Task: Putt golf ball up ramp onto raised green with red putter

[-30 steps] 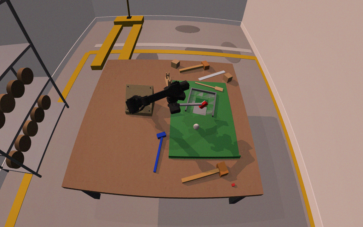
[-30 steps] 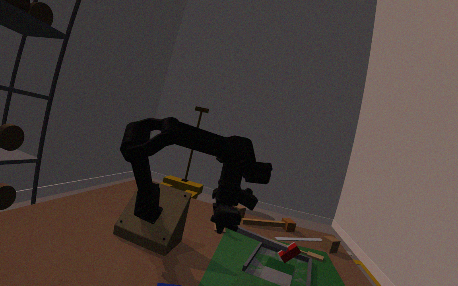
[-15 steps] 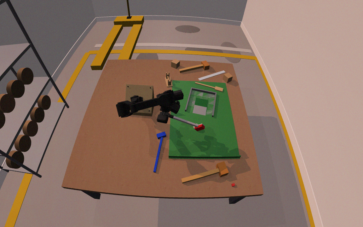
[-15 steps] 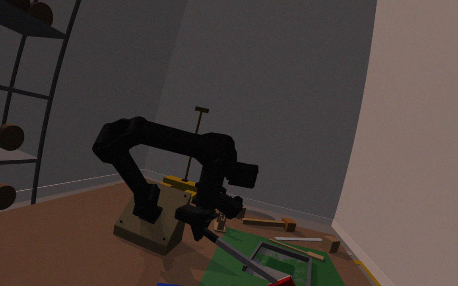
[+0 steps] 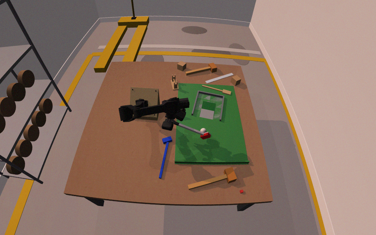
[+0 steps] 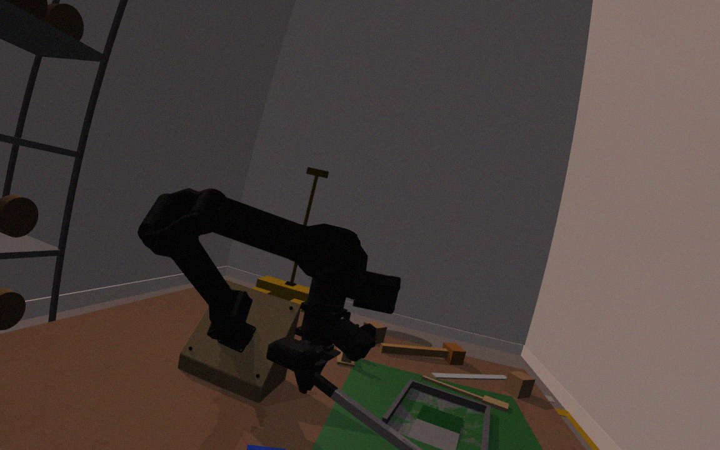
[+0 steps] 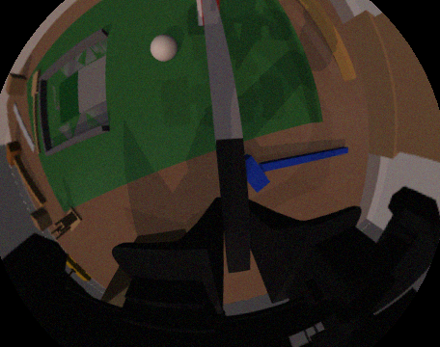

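My gripper [image 5: 174, 123] [image 6: 310, 381] [image 7: 228, 200] is shut on the dark grip of the red putter [image 5: 205, 135] [image 6: 370, 420] [image 7: 225, 87]. The grey shaft slants out over the green mat [image 5: 189, 151] [image 7: 148, 145]. The white golf ball [image 5: 203, 130] [image 7: 163, 48] is on the mat, outside the lower view. The red head is close beside it, on the side away from the ramp; the wrist view shows a gap between them. The pale ramp [image 5: 207, 114] [image 6: 432, 434] [image 7: 92, 87] leads to the raised green [image 5: 209, 105] [image 6: 440, 417] [image 7: 68, 100], which grey rails surround on three sides.
A blue mallet [image 5: 164, 159] [image 7: 304, 159] lies left of the mat. An orange mallet [image 5: 230, 175] lies at the near edge, another [image 5: 212, 67] at the back. A wooden stand [image 5: 174, 85], a white strip [image 5: 219, 78] and a wooden paddle [image 5: 226, 92] are near the mat's far end.
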`<action>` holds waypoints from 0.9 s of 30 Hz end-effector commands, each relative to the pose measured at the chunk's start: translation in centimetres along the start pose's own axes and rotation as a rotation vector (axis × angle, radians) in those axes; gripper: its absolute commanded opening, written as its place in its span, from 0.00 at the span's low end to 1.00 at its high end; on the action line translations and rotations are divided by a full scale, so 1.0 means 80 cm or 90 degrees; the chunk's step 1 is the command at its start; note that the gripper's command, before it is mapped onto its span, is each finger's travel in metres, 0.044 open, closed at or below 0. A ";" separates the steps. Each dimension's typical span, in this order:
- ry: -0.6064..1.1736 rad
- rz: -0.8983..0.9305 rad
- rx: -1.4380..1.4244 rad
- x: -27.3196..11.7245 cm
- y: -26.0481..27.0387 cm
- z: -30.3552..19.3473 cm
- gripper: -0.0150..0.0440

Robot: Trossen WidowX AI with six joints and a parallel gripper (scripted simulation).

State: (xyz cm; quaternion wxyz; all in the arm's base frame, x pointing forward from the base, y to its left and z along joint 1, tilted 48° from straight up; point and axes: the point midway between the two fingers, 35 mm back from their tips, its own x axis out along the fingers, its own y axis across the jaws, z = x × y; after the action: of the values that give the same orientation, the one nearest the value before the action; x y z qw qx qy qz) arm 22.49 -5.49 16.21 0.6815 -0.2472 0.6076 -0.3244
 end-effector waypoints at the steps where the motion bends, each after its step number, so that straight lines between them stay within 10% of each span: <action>1: -0.006 -0.004 0.002 0.019 -0.003 -0.002 0.25; 27: -0.001 -0.002 0.002 0.053 -0.002 -0.001 0.25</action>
State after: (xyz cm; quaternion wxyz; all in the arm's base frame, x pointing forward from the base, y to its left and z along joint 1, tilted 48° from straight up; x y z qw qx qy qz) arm 22.57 -8.80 13.46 0.6816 -0.2471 0.6066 -0.3263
